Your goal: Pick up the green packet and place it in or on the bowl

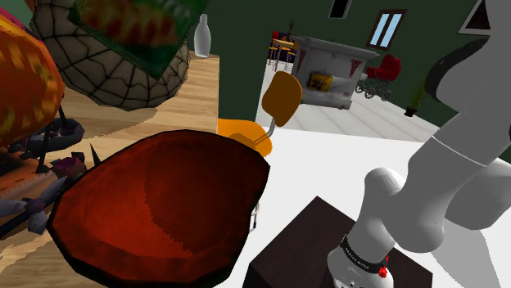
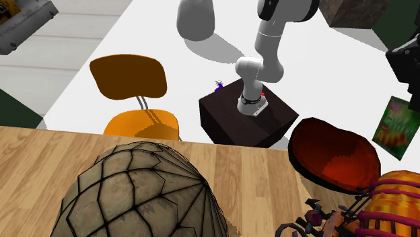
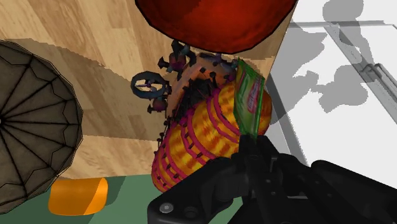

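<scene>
Gripper (image 3: pixel 253 143) clasped green packet (image 3: pixel 248 98) above worktop (image 1: pixel 205 90). Carry step. Next: centre over red bowl (image 1: pixel 106 237), release.

— We see a white, glossy arm of fat rounded tubes (image 1: pixel 458 180), don't we?
— We do, with a dark grey joint band (image 1: pixel 442 78) at two o'clock in the shoulder view.
— At five o'clock there, we find its foot wearing a black collar (image 1: pixel 360 260) with small red marks.
— And we note the all-black gripper (image 3: pixel 250 145): blocky, angular housing, with one round screw head (image 3: pixel 167 207) set into it.
</scene>
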Tool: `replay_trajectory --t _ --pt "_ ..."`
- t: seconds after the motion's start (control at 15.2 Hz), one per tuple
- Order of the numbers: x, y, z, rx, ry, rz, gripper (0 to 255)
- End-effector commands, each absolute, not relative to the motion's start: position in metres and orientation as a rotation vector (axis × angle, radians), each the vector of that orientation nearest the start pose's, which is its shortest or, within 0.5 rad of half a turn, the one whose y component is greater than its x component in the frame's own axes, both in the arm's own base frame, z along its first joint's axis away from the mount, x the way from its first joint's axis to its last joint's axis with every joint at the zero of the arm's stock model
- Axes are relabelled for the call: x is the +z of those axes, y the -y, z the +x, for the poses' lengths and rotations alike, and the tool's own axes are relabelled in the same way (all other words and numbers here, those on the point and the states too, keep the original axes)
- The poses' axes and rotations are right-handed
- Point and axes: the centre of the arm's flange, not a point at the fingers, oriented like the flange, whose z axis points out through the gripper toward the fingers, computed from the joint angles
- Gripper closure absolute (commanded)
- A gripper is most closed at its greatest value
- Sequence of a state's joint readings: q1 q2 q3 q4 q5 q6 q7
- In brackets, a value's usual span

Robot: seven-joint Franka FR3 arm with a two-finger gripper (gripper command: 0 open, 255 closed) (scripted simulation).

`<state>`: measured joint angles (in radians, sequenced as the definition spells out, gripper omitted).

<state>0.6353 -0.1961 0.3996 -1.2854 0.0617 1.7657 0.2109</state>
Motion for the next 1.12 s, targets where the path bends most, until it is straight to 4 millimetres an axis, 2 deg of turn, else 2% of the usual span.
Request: replay_trajectory --t 0.0,1.06 --pt "0.863 -0.423 0.199 -0.753 1.101 -2.43 255" --pt "0.779 -0.423 0.199 -0.753 1.101 -2.43 255"
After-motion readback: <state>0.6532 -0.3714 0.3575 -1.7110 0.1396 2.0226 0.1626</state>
